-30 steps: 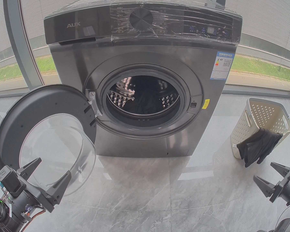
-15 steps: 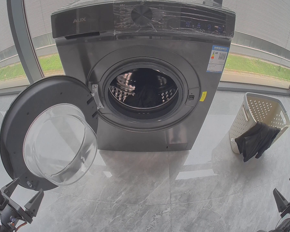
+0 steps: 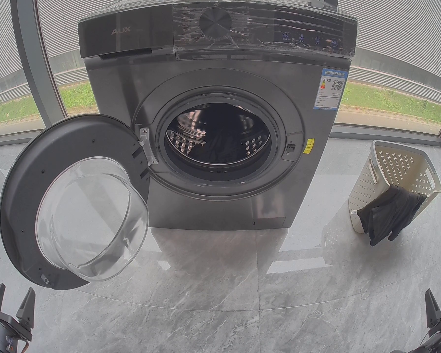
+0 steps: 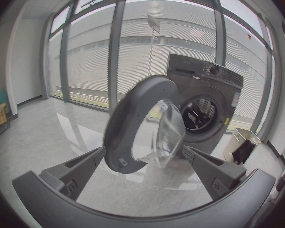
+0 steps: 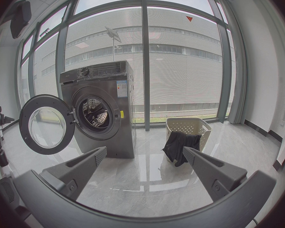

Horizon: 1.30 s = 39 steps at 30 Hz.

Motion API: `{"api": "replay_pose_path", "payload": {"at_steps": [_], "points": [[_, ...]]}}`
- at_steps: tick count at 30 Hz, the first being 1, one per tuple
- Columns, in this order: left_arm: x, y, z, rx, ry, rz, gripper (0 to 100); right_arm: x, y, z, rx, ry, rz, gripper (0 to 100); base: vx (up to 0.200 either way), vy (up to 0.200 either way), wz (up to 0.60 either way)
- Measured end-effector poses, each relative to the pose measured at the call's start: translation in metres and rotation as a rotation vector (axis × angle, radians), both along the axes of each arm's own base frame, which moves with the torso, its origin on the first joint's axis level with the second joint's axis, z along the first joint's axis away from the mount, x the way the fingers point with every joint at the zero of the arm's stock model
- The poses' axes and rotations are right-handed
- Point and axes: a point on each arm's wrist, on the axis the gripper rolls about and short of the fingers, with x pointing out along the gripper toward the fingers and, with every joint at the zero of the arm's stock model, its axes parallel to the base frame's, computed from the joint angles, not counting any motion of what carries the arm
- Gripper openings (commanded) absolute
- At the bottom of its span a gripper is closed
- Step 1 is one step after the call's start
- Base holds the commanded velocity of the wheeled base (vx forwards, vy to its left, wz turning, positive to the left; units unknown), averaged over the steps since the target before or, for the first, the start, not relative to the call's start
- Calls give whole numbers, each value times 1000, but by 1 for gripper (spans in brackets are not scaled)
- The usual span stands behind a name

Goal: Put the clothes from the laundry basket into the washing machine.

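Washing machine: the gray washing machine [image 3: 215,74] stands in the middle of the head view, in front of big windows.
Door: the round door [image 3: 19,197] is swung wide open, at 9 o'clock from the drum [image 3: 215,133]. The way in is free.
Inside the drum: there may be something dark in there, but it is too dark to tell.
Laundry basket: the white laundry basket [image 3: 402,167] sits on the floor [image 3: 259,280], at 4 o'clock from the washer and just beside it.
Clothes: a dark piece of clothes [image 3: 389,214] hangs over the basket's near rim. Its long way runs down the front wall, almost to the floor.
Left end effector: the left end effector [image 3: 14,294] is low at 8 o'clock in the head view. Its fingers are spread apart and it holds nothing.
Right end effector: the right end effector [image 5: 144,151] is low at 4 o'clock in the head view. It is wide apart too, with nothing in it.
Which arm is nearer: the right one. The clothes lie at 11 o'clock from it, still well apart. From the left one they are far off at 2 o'clock.
Step in hand: I think no grab has begun yet.
Next move: I think the right arm should go to the hanging cloth and pinch it across its long way, near the rim.
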Motion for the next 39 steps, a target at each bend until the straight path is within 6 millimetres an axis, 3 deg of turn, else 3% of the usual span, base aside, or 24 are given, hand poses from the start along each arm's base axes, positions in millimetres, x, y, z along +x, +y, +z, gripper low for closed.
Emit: {"api": "replay_pose_path", "payload": {"at_steps": [7, 19, 31, 39], "points": [[-12, 0, -3, -15, -87, 64, 100, -1, 0, -1, -10, -1, 2, 100, 0, 0, 0], [-16, -8, -7, 35, -104, -284, 100, -1, 0, -2, -15, 1, 9, 100, 0, 0, 0], [-22, -9, -17, 85, -78, -150, 100, -1, 0, -1, -6, -8, 4, 100, 0, 0, 0], [-23, -9, -16, 163, -82, -164, 100, -1, 0, -1, -12, -7, 5, 100, 0, 0, 0]]}}
